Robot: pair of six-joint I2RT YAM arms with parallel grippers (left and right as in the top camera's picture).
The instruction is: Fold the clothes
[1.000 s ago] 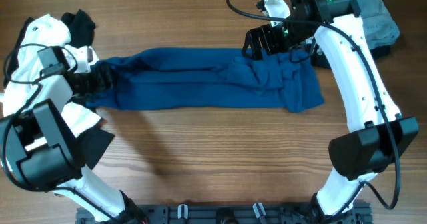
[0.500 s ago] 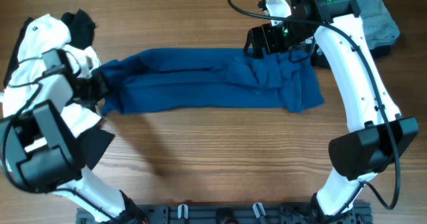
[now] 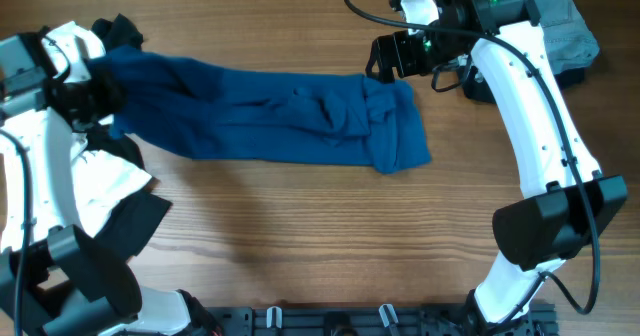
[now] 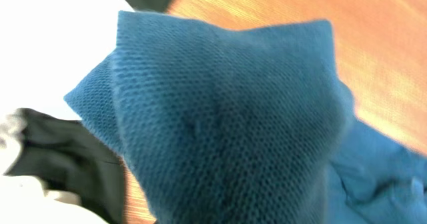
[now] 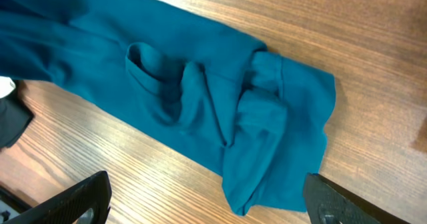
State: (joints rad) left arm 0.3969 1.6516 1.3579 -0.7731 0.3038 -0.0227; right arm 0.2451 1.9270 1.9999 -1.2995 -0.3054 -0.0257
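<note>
The clothes, one deep teal shirt (image 3: 270,121), lie bunched in a long band across the table from left to right. My left gripper (image 3: 88,91) is shut on the shirt's left end and holds it raised. In the left wrist view the teal cloth (image 4: 227,117) fills the middle of the frame and hides the fingers. My right gripper (image 3: 385,58) hangs open just beyond the shirt's crumpled right end (image 5: 273,124), touching nothing. Its two black fingertips (image 5: 77,201) stand far apart at the bottom of the right wrist view.
A grey-blue garment (image 3: 565,26) lies at the back right corner behind the right arm. Black cloth (image 3: 122,31) and white cloth (image 3: 105,181) sit at the left by my left arm. Bare wood (image 3: 320,236) spans the front.
My left gripper shut on the shirt's left end, then lifted and pulled it left and back. The whole shirt slid left, away from the right gripper, which stayed put.
</note>
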